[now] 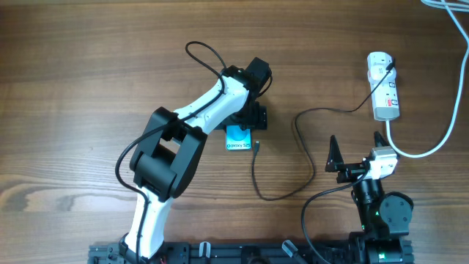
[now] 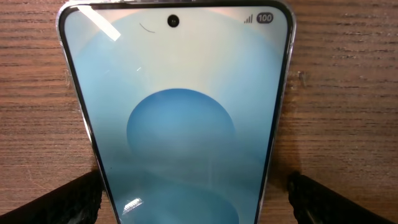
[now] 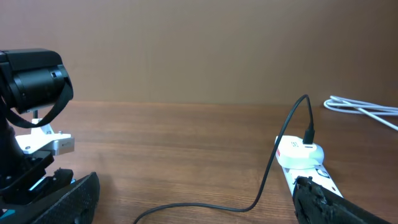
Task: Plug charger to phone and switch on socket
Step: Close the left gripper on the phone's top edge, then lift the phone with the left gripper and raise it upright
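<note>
Straddling the phone (image 2: 180, 124), left gripper (image 2: 194, 196) fingers sit apart, a gap at one side. Phone's near end is cut off; its long axis runs straight away from the fingers. Charger (image 1: 256, 149) tip lies just beside the phone, contact unclear. Right gripper (image 3: 199, 202) fingers are apart, holding nothing, with the socket (image 3: 303, 154) by one finger and bare table (image 3: 186, 137) ahead.

Overhead: straight down. Left wrist: close over flat cyan-screened phone (image 2: 180, 124). Right wrist: low, level; white power strip (image 3: 295, 154), right of pincer (image 3: 196, 208), shared overhead.
</note>
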Tool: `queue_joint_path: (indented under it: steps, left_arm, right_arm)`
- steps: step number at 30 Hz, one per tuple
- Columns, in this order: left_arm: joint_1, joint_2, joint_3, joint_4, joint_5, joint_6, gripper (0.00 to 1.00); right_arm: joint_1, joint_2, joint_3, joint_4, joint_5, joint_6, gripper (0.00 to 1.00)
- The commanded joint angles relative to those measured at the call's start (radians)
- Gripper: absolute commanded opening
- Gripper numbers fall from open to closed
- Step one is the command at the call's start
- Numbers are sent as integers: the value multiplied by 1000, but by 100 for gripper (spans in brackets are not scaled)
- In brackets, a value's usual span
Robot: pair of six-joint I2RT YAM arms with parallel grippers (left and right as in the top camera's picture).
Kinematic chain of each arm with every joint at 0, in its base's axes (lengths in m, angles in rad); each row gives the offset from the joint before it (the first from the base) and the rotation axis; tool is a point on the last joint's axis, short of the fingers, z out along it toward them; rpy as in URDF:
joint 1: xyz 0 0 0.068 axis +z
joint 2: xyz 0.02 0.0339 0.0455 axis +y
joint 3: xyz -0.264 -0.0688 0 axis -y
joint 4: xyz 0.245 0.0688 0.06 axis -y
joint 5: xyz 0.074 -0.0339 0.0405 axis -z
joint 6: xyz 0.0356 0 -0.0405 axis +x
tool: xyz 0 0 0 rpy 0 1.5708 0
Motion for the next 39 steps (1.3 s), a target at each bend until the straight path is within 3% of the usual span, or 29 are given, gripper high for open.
queue_joint_path:
  steps: [1,11,21,28,31,33,39]
  left_arm:
    - [-11,76,-20,18,75,-18,100]
    - [-11,76,-19,-2,65,-18,78]
    - [12,75,3,-27,65,-18,74]
    - [58,75,229,-266,89,-17,71]
    - [64,75,346,-395,222,30,69]
    - [68,75,426,-481,371,102,75]
    - [86,66,591,-661,769,252,77]
  right_arm:
    - [4,-5,-1,3,13,-12,100]
    - [4,-5,-1,3,13,-12,100]
    - [4,-5,-1,3,13,-12,100]
    - [4,-6,-1,3,13,-12,100]
    - [4,-6,-1,3,13,-12,100]
    - [4,-5,-1,3,13,-12,100]
    - [4,-5,-1,3,13,-12,100]
